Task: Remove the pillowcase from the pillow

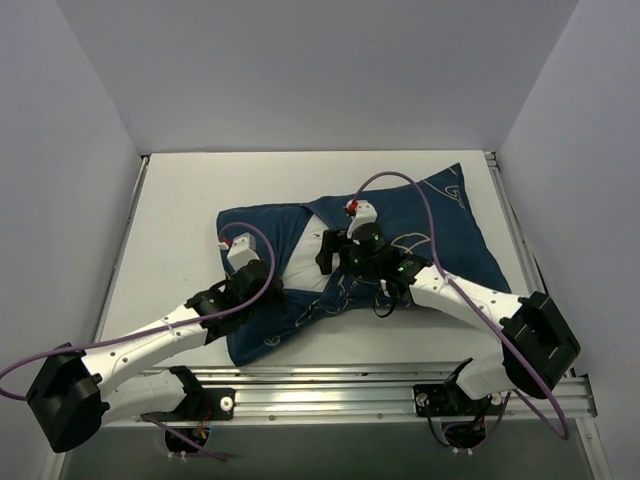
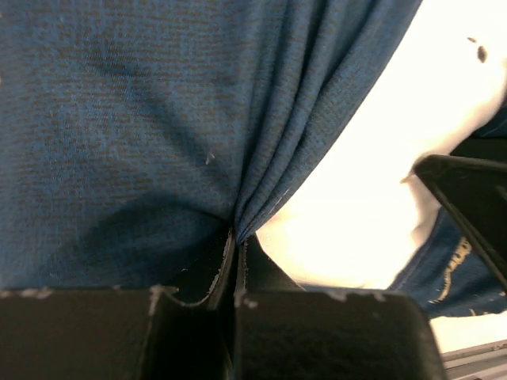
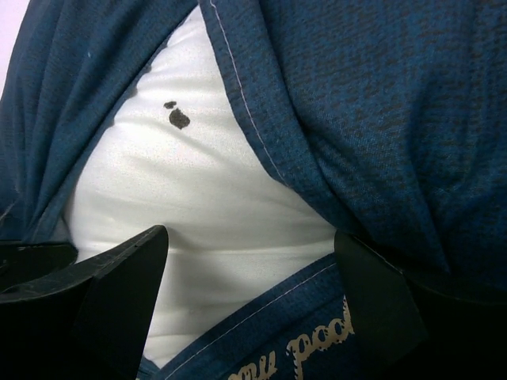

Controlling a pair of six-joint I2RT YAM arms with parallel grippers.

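Black left gripper [image 2: 236,249]: fingers pressed tight together, pinching a gathered fold of the case [image 2: 119,119]; creases fan upward from the pinch.
Left fingers [image 2: 317,332]: only their lower parts show, cut off by the bottom edge of the wrist view.
Right gripper [image 3: 252,237]: jaws spread wide, gripping nothing that shows; bare pillow [image 3: 206,182] and a hemmed strip of case lie between the fingers.
Right-hand finger: its tip sits against hanging case cloth; whether it presses into the cloth cannot be told.
Pillow: white, seen only through the opening in the middle of the case; the rest is hidden inside.
Specks [image 3: 178,117]: two dark marks on the exposed white, near the hem [image 3: 253,119].
Case: navy, around the pillow, lying on the table [image 1: 180,200] between the two arms.
Script [image 3: 317,348]: cream letters at the bottom of the right wrist view, cut off and only partly readable.
Top view: both grippers are over the case, a short way apart; much of the opening shows between them.
Near left corner of case: partly hidden under the left arm.
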